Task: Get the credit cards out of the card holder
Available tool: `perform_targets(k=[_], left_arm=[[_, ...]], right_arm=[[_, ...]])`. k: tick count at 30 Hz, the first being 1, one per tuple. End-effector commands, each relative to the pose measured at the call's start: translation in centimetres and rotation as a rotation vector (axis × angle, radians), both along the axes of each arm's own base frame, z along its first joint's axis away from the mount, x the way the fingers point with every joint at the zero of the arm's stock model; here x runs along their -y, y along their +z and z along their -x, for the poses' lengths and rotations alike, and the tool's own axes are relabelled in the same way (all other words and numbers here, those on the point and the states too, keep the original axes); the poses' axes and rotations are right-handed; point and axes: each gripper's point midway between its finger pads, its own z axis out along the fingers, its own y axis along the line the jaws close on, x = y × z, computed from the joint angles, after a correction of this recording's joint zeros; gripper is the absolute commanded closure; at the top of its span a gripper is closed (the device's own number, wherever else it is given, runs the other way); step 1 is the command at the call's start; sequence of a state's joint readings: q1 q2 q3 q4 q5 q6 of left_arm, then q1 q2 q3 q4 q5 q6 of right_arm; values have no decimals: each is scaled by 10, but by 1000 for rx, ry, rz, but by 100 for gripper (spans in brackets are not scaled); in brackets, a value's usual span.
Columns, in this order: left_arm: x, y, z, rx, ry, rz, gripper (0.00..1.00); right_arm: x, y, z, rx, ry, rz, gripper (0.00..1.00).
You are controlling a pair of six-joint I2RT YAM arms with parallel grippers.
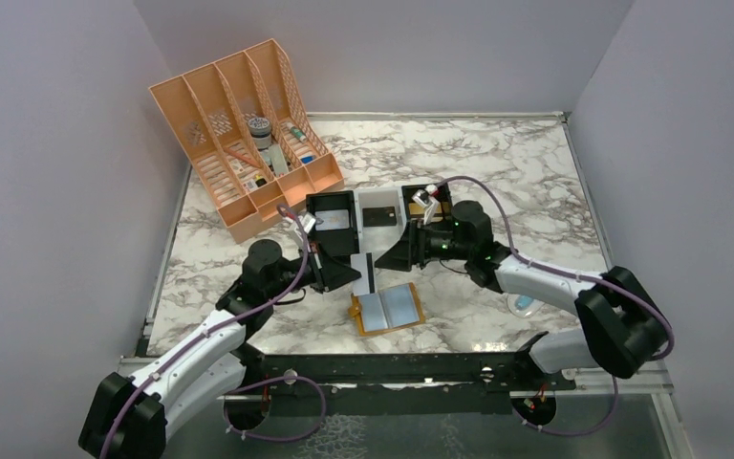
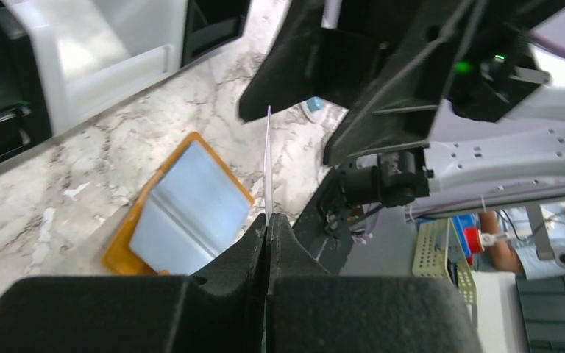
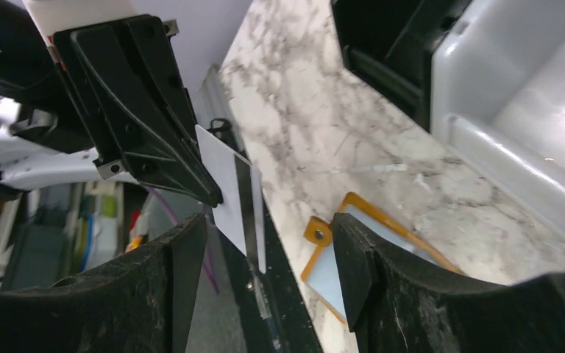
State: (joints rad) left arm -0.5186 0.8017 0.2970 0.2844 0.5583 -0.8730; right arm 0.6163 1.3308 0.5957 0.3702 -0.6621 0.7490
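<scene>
We see the left gripper just left of the frame's centre in the top view, its two fingers pressed together on a thin pale card, which stands on edge above the marble table. In the left wrist view the card shows edge-on as a fine white line rising from the closed fingertips toward the top of the frame. From the right wrist view the same card shows its flat face, with a darker band along its right side; we cannot tell whether it is one card or two.

The right gripper faces the left gripper from the right, close to the card's free end. Its fingers stand well apart at the bottom of its own view, with nothing clamped between them. We cannot tell whether either finger touches the card.

The card holder lies opened flat on the table, just below both grippers in the top view, pale blue-grey panels up and tan rim showing. We cannot tell whether more cards sit inside it.

Above the grippers a white bin sits between two black bins. An orange file rack stands in the upper left, and a clear-blue packet lies at right.
</scene>
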Motion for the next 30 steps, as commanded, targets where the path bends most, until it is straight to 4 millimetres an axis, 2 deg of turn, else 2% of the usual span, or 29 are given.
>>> perform_targets(k=[1, 3, 8, 13, 19, 24, 30], left_arm=[[8, 35, 13, 116, -112, 95, 100], [8, 38, 14, 127, -110, 102, 100], [7, 37, 13, 110, -98, 113, 100], [7, 36, 14, 108, -91, 130, 100], [6, 37, 13, 106, -76, 152, 100], [5, 37, 14, 100, -67, 165, 100], [4, 35, 12, 94, -46, 171, 100]], right_arm=[[-18, 27, 28, -23, 238, -158, 40], [-19, 27, 33, -38, 271, -184, 45], [-21, 29, 42, -34, 317, -201, 51], [-23, 30, 47, -44, 349, -205, 64], [-28, 31, 52, -54, 372, -217, 69], [-29, 33, 52, -83, 371, -246, 78], [-31, 38, 54, -95, 376, -285, 82]])
